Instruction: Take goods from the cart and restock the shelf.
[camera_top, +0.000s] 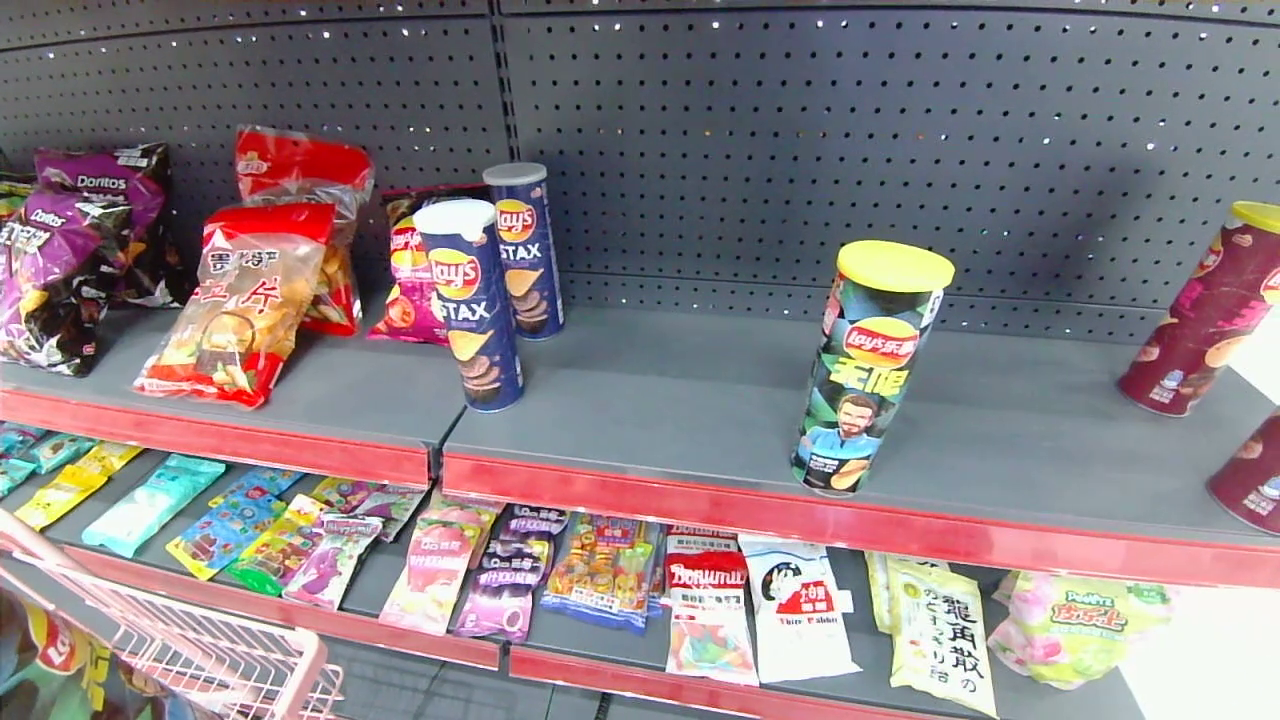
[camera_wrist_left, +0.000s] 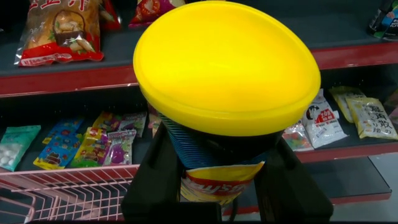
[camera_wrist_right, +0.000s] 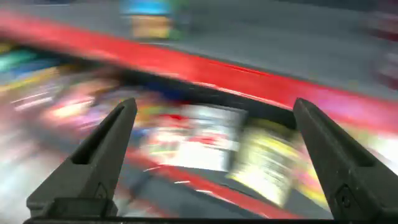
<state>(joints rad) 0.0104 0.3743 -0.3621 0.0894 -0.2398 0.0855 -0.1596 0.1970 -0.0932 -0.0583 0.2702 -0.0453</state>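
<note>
left end effector (camera_wrist_left: 221, 158): broad black matte fingers | right end effector (camera_wrist_right: 216, 106): dark grey tapered wedge fingers

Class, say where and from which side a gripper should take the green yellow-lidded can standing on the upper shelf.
Probably mid-body, from the open front: the green can stands upright near the upper shelf edge, pegboard behind.

Shop aisle: a shelf (camera_top: 680, 400) with pegboard (camera_top: 800, 130) back and red rails (camera_top: 700, 510) carries cans (camera_top: 880, 365), bags (camera_top: 235, 305) and sweets (camera_top: 600, 570); a pink wire cart (camera_top: 230, 655) stands near it.
</note>
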